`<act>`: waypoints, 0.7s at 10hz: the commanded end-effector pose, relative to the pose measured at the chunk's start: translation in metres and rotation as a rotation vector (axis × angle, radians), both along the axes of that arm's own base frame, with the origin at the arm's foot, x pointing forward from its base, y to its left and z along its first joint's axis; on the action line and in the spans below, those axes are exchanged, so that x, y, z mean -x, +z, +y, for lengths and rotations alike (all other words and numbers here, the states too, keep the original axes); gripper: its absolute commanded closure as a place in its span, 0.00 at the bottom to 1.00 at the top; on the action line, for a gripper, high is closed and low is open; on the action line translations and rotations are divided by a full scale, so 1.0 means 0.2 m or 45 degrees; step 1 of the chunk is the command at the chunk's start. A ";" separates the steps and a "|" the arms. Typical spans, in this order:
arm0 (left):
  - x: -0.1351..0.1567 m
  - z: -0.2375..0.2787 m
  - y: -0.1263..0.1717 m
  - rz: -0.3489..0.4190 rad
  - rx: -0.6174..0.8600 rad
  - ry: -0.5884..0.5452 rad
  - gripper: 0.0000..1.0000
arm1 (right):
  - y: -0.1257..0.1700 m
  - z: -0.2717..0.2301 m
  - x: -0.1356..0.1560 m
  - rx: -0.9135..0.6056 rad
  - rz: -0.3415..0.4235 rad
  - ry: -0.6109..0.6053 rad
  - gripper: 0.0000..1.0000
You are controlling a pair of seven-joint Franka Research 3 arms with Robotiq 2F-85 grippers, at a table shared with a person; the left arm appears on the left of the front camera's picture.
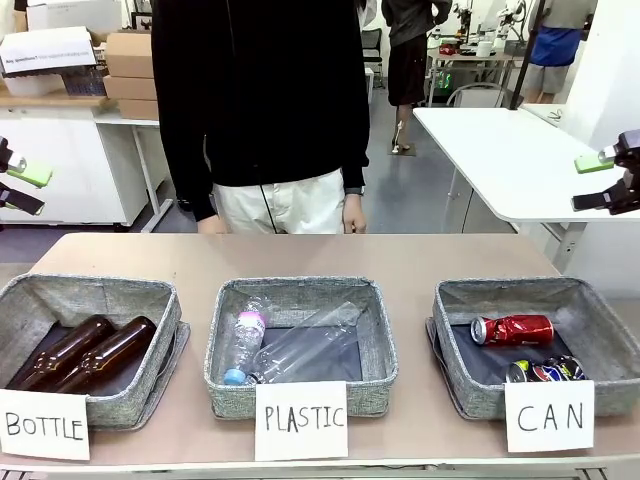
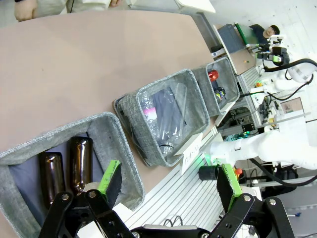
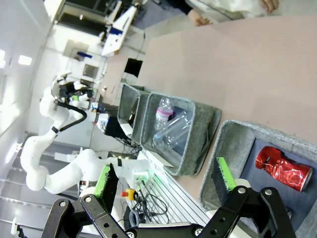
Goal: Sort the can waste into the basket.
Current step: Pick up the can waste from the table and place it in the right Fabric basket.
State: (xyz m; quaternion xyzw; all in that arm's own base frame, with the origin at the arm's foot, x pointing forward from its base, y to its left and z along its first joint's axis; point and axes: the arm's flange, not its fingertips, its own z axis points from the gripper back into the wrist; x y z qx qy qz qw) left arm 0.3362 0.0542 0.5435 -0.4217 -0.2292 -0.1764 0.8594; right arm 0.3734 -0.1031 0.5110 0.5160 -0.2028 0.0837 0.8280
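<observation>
The grey woven basket (image 1: 455,300) signed "CAN" stands at the table's front right. Inside it lie a shiny red can (image 1: 512,329) and, nearer the sign, a dented silver and dark blue can (image 1: 545,370). The right wrist view looks down on the same basket (image 3: 233,136) with the red can (image 3: 282,168) on its dark base. My left gripper (image 1: 18,185) hangs open at the far left edge, well above the table. My right gripper (image 1: 605,180) hangs open at the far right edge. Both hold nothing, as their own views confirm for the left gripper (image 2: 168,186) and the right gripper (image 3: 166,183).
A middle basket (image 1: 300,295) signed "PLASTIC" holds clear plastic bottles (image 1: 290,345). A left basket (image 1: 90,295) signed "BOTTLE" holds two brown glass bottles (image 1: 85,350). A person in a black top (image 1: 260,90) stands at the far side, hands down by the table edge.
</observation>
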 end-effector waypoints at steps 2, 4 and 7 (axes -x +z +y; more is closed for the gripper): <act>0.01 0.01 0.00 -0.018 -0.005 -0.021 0.00 | 0.02 0.00 0.00 0.012 0.011 -0.001 0.00; 0.01 0.01 0.00 -0.018 -0.005 -0.021 0.00 | 0.02 0.00 0.00 0.012 0.011 -0.001 0.00; 0.01 0.01 0.00 -0.018 -0.005 -0.021 0.00 | 0.02 0.00 0.00 0.012 0.011 -0.001 0.00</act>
